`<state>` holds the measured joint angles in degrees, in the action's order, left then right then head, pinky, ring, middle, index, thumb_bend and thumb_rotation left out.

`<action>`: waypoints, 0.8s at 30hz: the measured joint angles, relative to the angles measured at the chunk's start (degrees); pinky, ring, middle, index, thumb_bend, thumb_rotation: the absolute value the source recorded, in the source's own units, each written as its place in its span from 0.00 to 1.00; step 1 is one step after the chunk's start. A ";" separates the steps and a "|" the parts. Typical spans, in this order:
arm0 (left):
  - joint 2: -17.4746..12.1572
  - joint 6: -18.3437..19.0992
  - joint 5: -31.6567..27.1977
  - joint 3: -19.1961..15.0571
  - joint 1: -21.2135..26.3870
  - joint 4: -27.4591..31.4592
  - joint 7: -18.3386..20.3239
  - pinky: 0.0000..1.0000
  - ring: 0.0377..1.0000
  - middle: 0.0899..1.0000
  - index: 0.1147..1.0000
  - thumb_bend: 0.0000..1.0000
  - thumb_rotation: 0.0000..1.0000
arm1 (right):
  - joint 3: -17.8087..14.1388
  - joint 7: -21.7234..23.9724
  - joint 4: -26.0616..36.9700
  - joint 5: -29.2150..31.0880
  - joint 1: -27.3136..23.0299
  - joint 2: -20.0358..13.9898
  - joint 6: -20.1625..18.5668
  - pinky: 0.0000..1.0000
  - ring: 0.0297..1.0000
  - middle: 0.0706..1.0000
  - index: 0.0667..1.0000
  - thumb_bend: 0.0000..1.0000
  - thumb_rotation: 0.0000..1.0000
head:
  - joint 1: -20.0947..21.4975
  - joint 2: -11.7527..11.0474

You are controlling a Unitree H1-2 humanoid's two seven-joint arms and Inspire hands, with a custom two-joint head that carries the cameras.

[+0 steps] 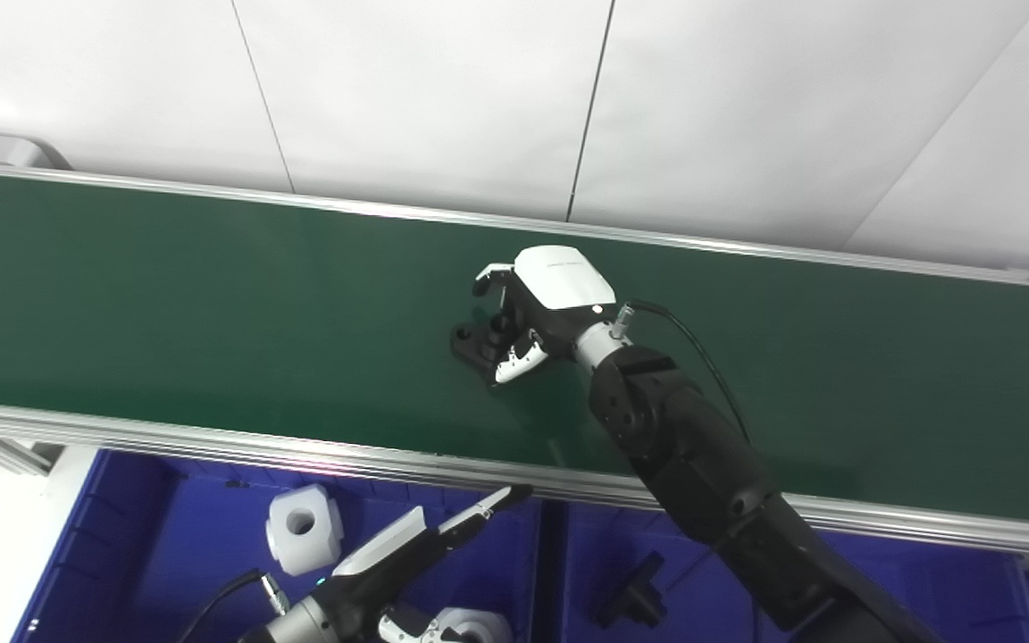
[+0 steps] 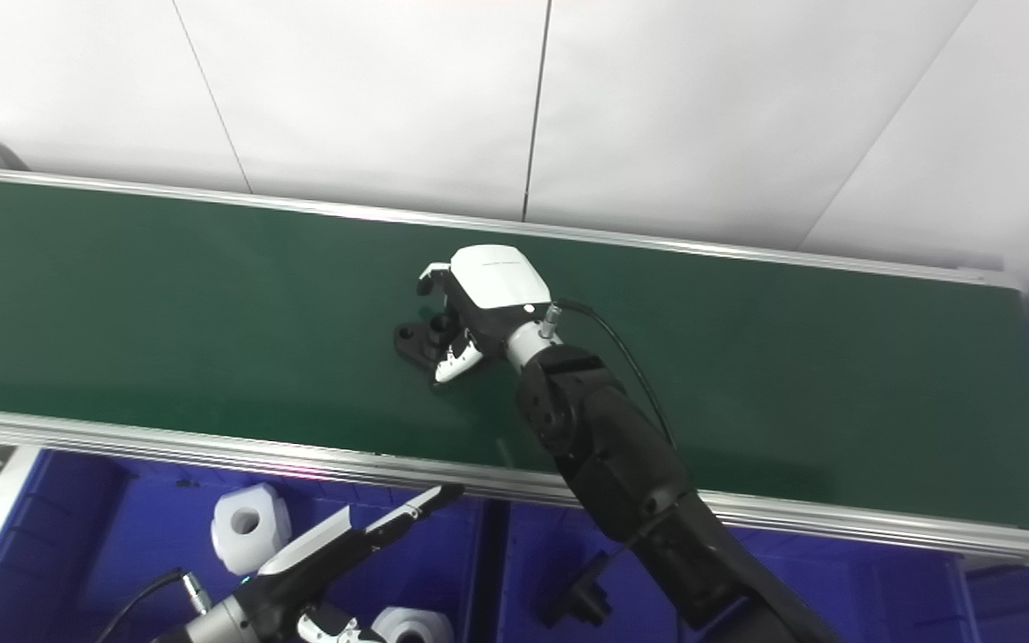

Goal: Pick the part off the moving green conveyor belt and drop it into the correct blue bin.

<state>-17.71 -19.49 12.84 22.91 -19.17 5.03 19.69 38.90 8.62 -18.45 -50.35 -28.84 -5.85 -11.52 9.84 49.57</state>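
The green conveyor belt point(image 1: 211, 295) runs across in front of me between aluminium rails, and below its near rail sit two blue bins: the left bin point(image 1: 166, 527) holds white blocks with a bore point(image 1: 303, 527), the right bin point(image 1: 881, 580) holds a black part point(image 1: 631, 600). My right hand point(image 1: 523, 326) is out over the middle of the belt, fingers curled down around the black bracket-like part point(image 1: 477, 344), which lies flat on the belt; whether I am pinching it or only caging it I cannot tell. My left hand point(image 1: 430, 536) waits low over the left bin, fingers spread, holding nothing. The part looks like rigid moulded plastic, light and smooth, probably slippery on its flat faces. I judge the raised boss in its middle the safest place to take it, thumb opposite fingers. It matches the part in the right bin.
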 measured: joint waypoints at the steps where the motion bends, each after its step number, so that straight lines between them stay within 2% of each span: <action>1: 0.06 0.00 -0.01 0.00 0.01 0.00 0.00 0.96 1.00 1.00 1.00 0.82 0.47 | 0.23 -0.17 0.05 -0.21 0.00 -0.15 0.28 0.20 0.25 0.43 0.46 0.53 0.00 | 0.00 0.17; 2: 0.09 0.00 -0.01 0.00 0.00 0.00 0.00 0.97 1.00 1.00 1.00 0.82 0.48 | 0.43 -0.20 0.11 -0.40 0.00 -0.34 0.52 0.24 0.30 0.43 0.50 0.51 0.00 | 0.00 0.18; 3: 0.09 0.01 -0.02 0.00 -0.01 0.00 0.00 0.97 1.00 1.00 1.00 0.82 0.48 | 0.59 -0.20 0.23 -0.68 -0.01 -0.55 0.71 0.23 0.34 0.45 0.48 0.51 0.00 | 0.00 0.26; 9: 0.09 1.24 -0.05 -0.05 0.01 0.28 0.41 0.96 1.00 1.00 1.00 0.83 0.47 | 3.30 -0.46 1.16 -4.48 -0.19 -1.75 0.77 0.19 0.34 0.41 0.51 0.51 0.00 | -0.09 0.70; 11: 0.11 1.32 -0.18 -0.12 0.07 0.28 0.51 0.96 1.00 1.00 1.00 0.83 0.47 | 4.70 -1.68 1.14 -6.48 -0.33 -1.97 1.15 0.18 0.38 0.45 0.46 0.52 0.00 | -0.09 0.70; 14: 0.22 1.32 -0.49 -0.24 0.24 0.28 0.52 0.96 1.00 1.00 1.00 0.82 0.46 | 5.39 -3.10 0.76 -7.47 -0.27 -1.90 1.58 0.19 0.35 0.40 0.49 0.51 0.00 | -0.09 0.70; 16: 0.26 1.32 -0.54 -0.29 0.30 0.28 0.54 0.96 1.00 1.00 1.00 0.82 0.47 | 5.40 -4.27 0.56 -7.73 -0.12 -1.93 1.61 0.17 0.23 0.42 0.45 0.53 0.00 | 0.09 0.79; 18: 0.26 1.32 -0.54 -0.30 0.29 0.28 0.62 0.96 1.00 1.00 1.00 0.82 0.47 | 5.36 -5.03 0.64 -7.78 0.30 -2.01 1.61 0.14 0.17 0.43 0.44 0.53 0.00 | 0.09 0.79; 23: 0.28 1.47 -0.52 -0.37 0.40 0.30 0.76 0.96 1.00 1.00 1.00 0.83 0.49 | 3.75 -7.06 3.56 -7.85 3.05 -2.30 1.59 0.11 0.14 0.43 0.44 0.53 0.00 | -0.09 0.70; 24: 0.28 1.52 -0.50 -0.40 0.41 0.30 0.76 0.96 1.00 1.00 1.00 0.83 0.49 | 2.79 -7.15 4.81 -7.27 4.43 -2.28 1.58 0.10 0.13 0.39 0.44 0.52 0.00 | 0.17 0.79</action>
<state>-17.43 -17.97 12.34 22.51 -18.76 5.33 20.45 41.69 1.47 -13.64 -57.62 -24.41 -8.13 -9.94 10.02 50.36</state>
